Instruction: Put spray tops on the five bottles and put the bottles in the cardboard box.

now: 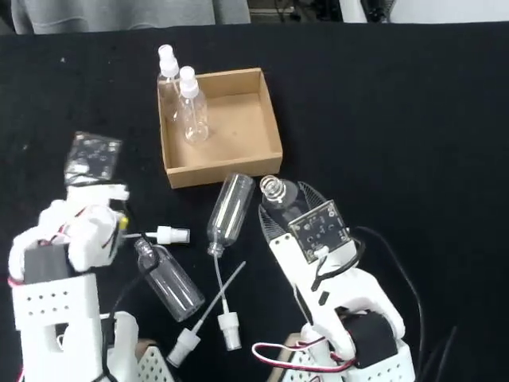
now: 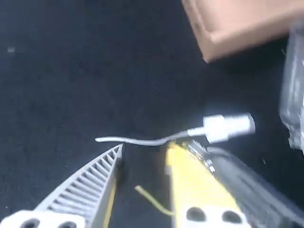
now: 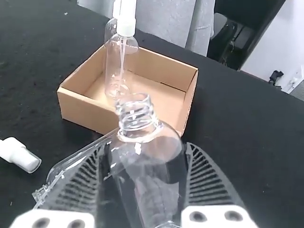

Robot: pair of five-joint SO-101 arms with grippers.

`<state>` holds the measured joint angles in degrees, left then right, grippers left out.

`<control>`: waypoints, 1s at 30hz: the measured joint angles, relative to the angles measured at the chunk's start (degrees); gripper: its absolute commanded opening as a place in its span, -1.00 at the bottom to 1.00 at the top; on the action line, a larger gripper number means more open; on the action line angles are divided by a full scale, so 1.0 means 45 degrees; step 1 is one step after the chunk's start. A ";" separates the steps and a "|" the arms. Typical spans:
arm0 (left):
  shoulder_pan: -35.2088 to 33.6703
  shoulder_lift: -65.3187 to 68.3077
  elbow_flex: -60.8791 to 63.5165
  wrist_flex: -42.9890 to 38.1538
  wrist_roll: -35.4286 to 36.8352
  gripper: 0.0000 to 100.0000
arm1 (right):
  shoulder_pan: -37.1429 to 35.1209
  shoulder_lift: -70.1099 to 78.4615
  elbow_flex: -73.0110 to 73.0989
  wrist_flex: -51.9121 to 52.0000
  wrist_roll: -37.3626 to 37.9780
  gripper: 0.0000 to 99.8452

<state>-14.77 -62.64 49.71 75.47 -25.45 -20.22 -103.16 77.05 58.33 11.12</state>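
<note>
Beside the cardboard box, the right pincer clasps an open-necked bottle, neck toward the box; left pincer gapes.

The held bottle loses its base to the right wrist frame; the left wrist view crops the cardboard box and a blurred second bottle.

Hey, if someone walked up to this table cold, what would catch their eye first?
Probably the uncapped bottle clamped in the right gripper, close beside the cardboard box. Next, two capped bottles standing at one corner of the box, and the left gripper open at a loose spray top.
</note>
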 measured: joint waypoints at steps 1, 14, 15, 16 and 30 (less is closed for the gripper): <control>0.0156 0.0313 -0.0117 0.0156 -0.0176 -0.64 | 0.0000 0.0000 0.0000 0.0000 0.0000 -0.85; 0.2090 0.3692 -0.1446 0.0762 -0.1582 -0.64 | 0.0020 0.0000 0.0000 0.0000 0.0000 -0.85; 0.2266 0.4005 -0.1524 0.0762 -0.1582 -0.64 | 0.0117 0.0000 0.0000 -0.0020 0.0000 -0.85; 0.2481 0.4337 -0.1602 0.0762 -0.1602 -0.64 | 0.0274 0.0000 0.0000 -0.0137 0.0000 -0.85; 0.4454 0.7912 -0.3087 0.0762 -0.2969 -0.64 | 0.1778 0.0000 0.0684 -0.1270 -0.0586 -0.85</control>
<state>5.27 -27.03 35.82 78.90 -38.81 -12.22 -103.16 80.13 52.62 8.48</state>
